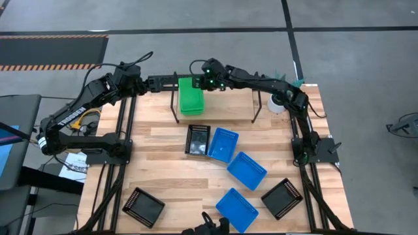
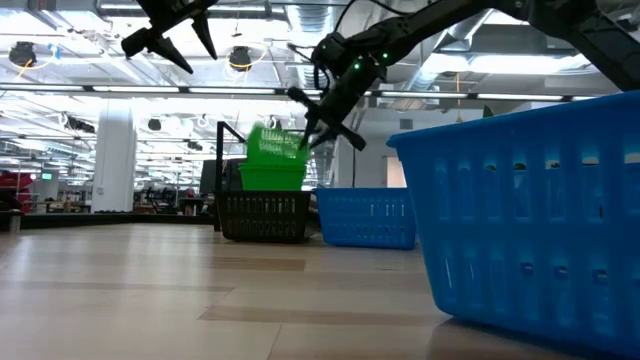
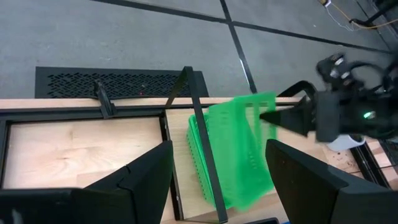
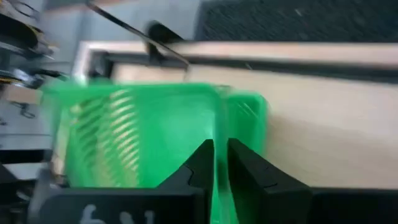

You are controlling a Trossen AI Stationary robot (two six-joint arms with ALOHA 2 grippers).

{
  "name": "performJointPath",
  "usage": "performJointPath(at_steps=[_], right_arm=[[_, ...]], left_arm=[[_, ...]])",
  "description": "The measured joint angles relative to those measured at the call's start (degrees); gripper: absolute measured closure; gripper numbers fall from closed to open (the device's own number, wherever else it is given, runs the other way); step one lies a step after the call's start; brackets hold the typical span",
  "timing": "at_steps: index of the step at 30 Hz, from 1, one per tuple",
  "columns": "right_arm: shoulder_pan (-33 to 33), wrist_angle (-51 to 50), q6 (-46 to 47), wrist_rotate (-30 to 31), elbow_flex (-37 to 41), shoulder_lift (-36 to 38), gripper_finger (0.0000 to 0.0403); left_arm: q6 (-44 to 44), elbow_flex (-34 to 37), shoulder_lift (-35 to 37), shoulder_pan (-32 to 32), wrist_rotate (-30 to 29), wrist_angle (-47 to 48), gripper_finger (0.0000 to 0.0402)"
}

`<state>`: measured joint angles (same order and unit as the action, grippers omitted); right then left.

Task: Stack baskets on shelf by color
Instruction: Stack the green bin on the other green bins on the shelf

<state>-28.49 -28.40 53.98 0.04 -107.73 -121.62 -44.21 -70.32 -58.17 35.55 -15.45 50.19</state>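
A bright green basket is tilted over a stack of green baskets at the left end of the black shelf, at the table's far side. My right gripper is shut on this basket. My left gripper hangs open and empty just left of the green stack, high above the table in the low view. Three blue baskets and three black baskets lie on the table. My right gripper pinches the green basket's right end wall at its rim, one finger inside the basket and one outside. The fingers come from the table's right, slanting down. The basket is tilted, its held end raised and its lower part on the green stack.
A white pot stands at the far right, just right of the shelf's right end. The shelf's upright posts stand close to the green stack. A blue basket fills the low view's near right. A dark object sits at the near edge.
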Motion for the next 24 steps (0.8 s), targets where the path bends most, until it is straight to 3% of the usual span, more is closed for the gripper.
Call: performJointPath(at_steps=[17,24], right_arm=[[-1.41,-3.44,-3.78,-1.79,-2.05,0.84,0.0192],[-1.61,-2.96,-10.78,-2.28,-8.61,1.06,0.0174]], left_arm=[[-0.55,0.0,0.0,0.0,-0.36,-0.48,0.0157],[-0.19,0.0,0.0,0.0,-0.3,-0.35,0.0157]])
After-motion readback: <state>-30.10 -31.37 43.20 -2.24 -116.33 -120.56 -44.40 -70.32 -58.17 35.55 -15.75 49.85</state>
